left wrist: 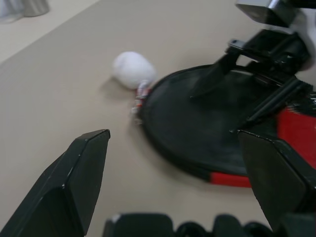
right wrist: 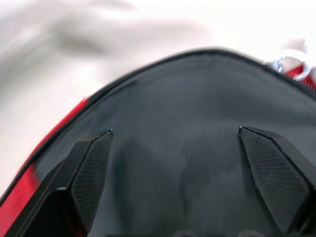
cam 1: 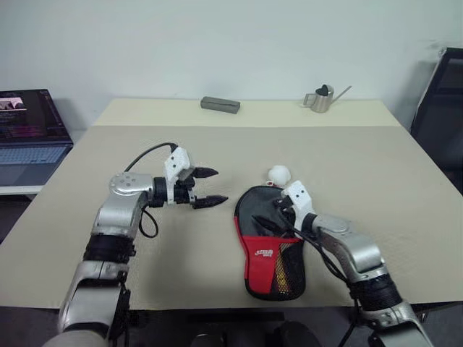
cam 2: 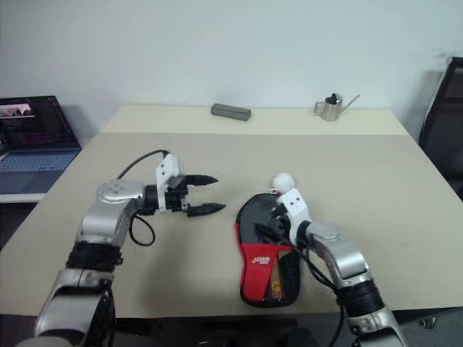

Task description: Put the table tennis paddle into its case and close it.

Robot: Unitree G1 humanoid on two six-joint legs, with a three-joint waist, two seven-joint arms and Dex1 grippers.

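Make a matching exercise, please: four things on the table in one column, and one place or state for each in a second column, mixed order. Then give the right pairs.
Column one:
1. case
2. pompom
3. grey box
4. left gripper

Column two:
a. near the table's far edge, beside no gripper
b. open, holding nothing, beside the case
c. lies flat under the open right gripper
d. white, at the case's far end

Pairs: 1-c, 2-d, 3-a, 4-b

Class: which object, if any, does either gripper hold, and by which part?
Nothing is held. The left gripper is open beside the case; the right gripper is open over it.
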